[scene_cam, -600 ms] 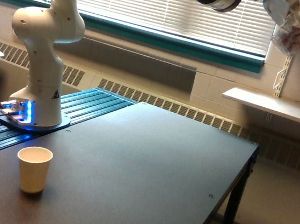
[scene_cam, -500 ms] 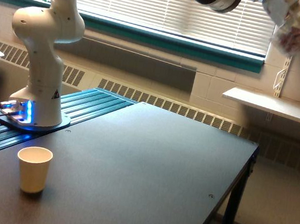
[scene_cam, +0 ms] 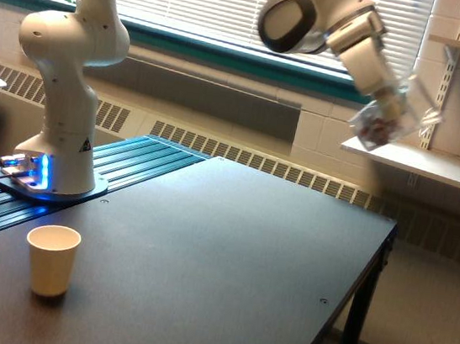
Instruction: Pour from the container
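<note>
The container [scene_cam: 387, 122] is a clear rounded jar with pinkish-brown and white pieces inside. It hangs tilted high above the table's far right corner, at the exterior view's upper right. My gripper [scene_cam: 384, 97] is shut on it, the picture blurred by motion there. A cream paper cup [scene_cam: 51, 260] stands upright on the dark table [scene_cam: 219, 255] near the front left, far from the jar.
The arm's white base [scene_cam: 63, 99] stands at the left on a blue-lit mount beside ribbed blue rails. A white wall shelf [scene_cam: 422, 163] lies behind and just below the jar. The table's right edge drops off near the leg [scene_cam: 354, 324].
The arm has swung down and to the left, bringing the jar from the frame's top right corner to a lower spot in front of the shelf. The paper cup has not moved.
</note>
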Motion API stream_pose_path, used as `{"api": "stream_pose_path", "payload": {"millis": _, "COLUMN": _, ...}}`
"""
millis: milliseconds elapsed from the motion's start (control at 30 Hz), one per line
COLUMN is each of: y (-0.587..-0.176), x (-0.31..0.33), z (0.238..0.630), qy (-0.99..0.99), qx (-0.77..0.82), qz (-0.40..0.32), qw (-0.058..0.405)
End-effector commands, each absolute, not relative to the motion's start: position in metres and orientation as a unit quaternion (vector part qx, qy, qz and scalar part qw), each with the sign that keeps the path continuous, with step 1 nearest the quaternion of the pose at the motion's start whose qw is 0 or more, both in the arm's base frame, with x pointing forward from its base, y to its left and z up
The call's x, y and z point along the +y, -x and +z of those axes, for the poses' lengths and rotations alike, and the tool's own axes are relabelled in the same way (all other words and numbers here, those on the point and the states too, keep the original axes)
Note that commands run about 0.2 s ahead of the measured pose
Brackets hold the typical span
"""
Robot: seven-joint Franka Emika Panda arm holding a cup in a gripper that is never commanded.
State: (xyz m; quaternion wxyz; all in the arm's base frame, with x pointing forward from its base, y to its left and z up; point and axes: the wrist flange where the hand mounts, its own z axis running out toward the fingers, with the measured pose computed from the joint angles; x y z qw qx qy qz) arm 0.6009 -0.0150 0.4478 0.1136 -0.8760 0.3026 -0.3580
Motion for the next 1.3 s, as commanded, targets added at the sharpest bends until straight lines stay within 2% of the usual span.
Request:
{"api": "stream_pose_path", "payload": {"millis": 33, "y": -0.564, "x": 0.005, "z": 0.461, "qy": 0.874, "qx": 0.288, "qz": -0.375, "qw": 0.111}}
{"api": "stream_pose_path", "payload": {"millis": 167, "y": -0.538, "x": 0.002, "z": 0.457, "qy": 0.878, "qx": 0.286, "qz": -0.37, "qw": 0.097}}
{"api": "stream_pose_path", "payload": {"millis": 300, "y": -0.512, "x": -0.003, "z": 0.46, "qy": 0.855, "qx": 0.353, "qz": -0.355, "qw": 0.133}}
{"api": "stream_pose_path", "payload": {"millis": 467, "y": -0.477, "x": -0.015, "z": 0.456, "qy": 0.872, "qx": 0.335, "qz": -0.335, "qw": 0.125}}
{"api": "stream_pose_path", "payload": {"millis": 700, "y": -0.426, "x": -0.035, "z": 0.444, "qy": 0.862, "qx": 0.392, "qz": -0.284, "qw": 0.149}}
{"api": "stream_pose_path", "payload": {"millis": 933, "y": -0.381, "x": -0.056, "z": 0.396, "qy": 0.871, "qx": 0.426, "qz": -0.197, "qw": 0.145}}
{"api": "stream_pose_path", "payload": {"millis": 1167, "y": -0.333, "x": -0.071, "z": 0.342, "qy": 0.902, "qx": 0.407, "qz": -0.11, "qw": 0.094}}
{"api": "stream_pose_path", "payload": {"millis": 1300, "y": -0.321, "x": -0.078, "z": 0.336, "qy": 0.903, "qx": 0.414, "qz": -0.084, "qw": 0.071}}
